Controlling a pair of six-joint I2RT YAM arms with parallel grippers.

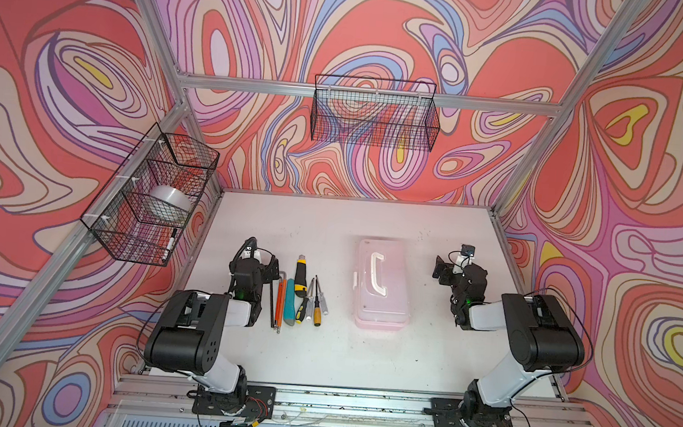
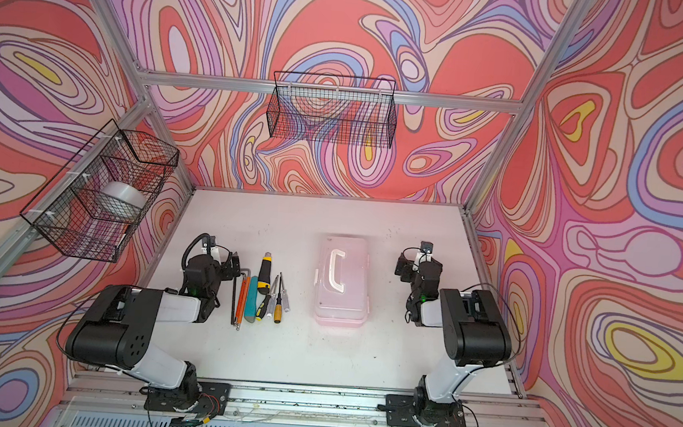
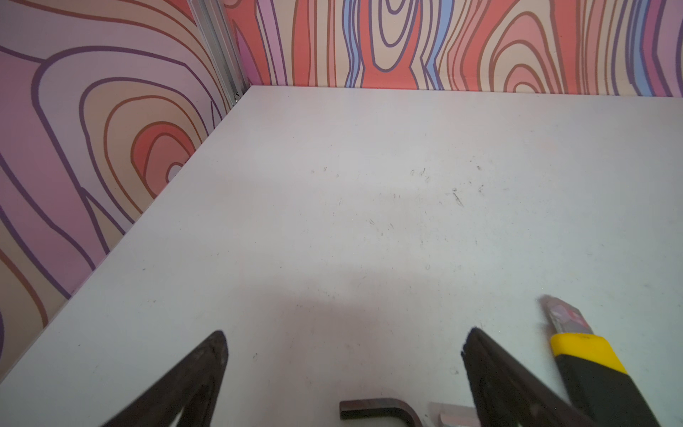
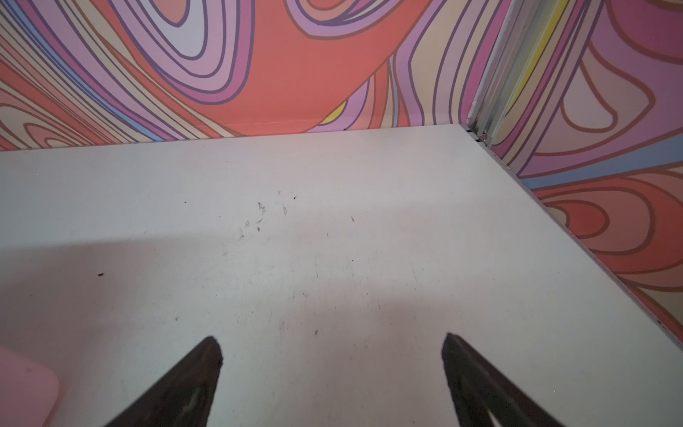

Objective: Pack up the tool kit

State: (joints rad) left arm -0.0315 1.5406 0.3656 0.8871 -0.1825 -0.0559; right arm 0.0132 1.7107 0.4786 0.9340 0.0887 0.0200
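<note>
The tool kit case (image 1: 382, 284) (image 2: 340, 281), pink base with a clear lid and white handle, lies shut mid-table. Left of it the loose tools lie in a row: a yellow-black knife (image 1: 300, 276) (image 3: 587, 369), a teal knife (image 1: 290, 306), orange rods (image 1: 281, 297), screwdrivers (image 1: 318, 304) and a bent hex key (image 1: 274, 297) (image 3: 384, 408). My left gripper (image 1: 269, 266) (image 3: 343, 336) hovers open just left of the row, with nothing held. My right gripper (image 1: 440, 268) (image 4: 330, 342) is open and empty to the right of the case, whose pink corner (image 4: 22, 384) shows beside it.
A black wire basket (image 1: 375, 113) hangs on the back wall. Another wire basket (image 1: 153, 195) on the left wall holds a tape roll (image 1: 167, 205) and a marker (image 1: 171, 243). Patterned walls close in the white table (image 1: 331, 222) on three sides.
</note>
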